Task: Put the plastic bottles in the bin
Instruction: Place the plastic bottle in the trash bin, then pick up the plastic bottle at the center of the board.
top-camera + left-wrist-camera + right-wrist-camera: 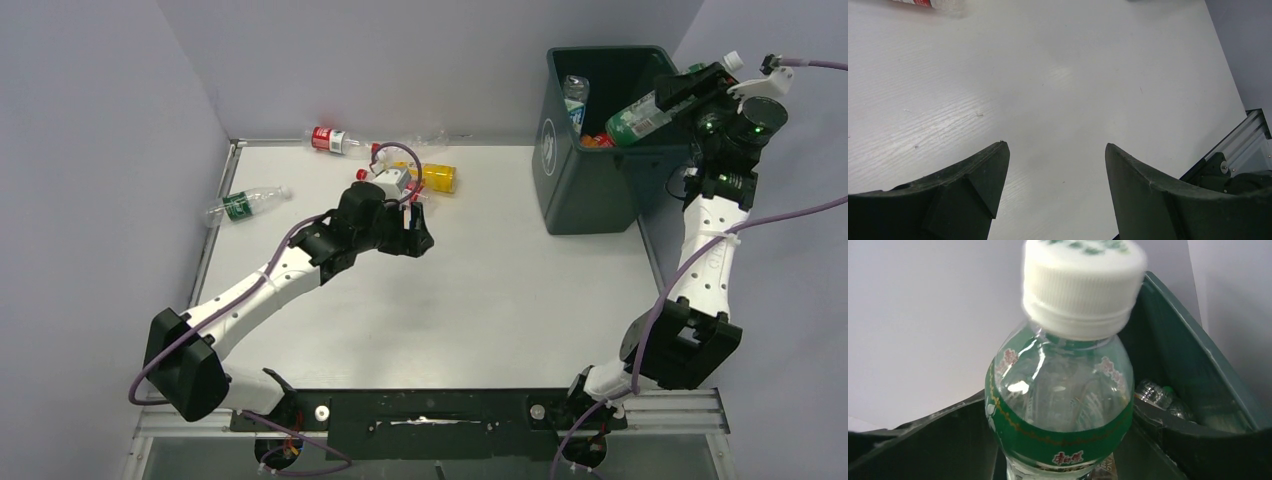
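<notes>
Top: high behind bases, whole table (480, 290). Left wrist: close, down past left fingers (973, 195) onto table. Right wrist: tight on bottle (1063, 405) between right fingers (933, 445), bin (1193, 360) beyond; top shares both.

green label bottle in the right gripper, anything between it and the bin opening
Nothing visible does. The right gripper holds the green label bottle tilted over the open top of the bin; only other bottles lie inside, below it.

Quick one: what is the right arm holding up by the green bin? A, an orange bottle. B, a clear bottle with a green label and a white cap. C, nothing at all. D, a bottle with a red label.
B: the right fingers are closed on a clear bottle with a green label and a white cap, at the rim of the bin.
</notes>
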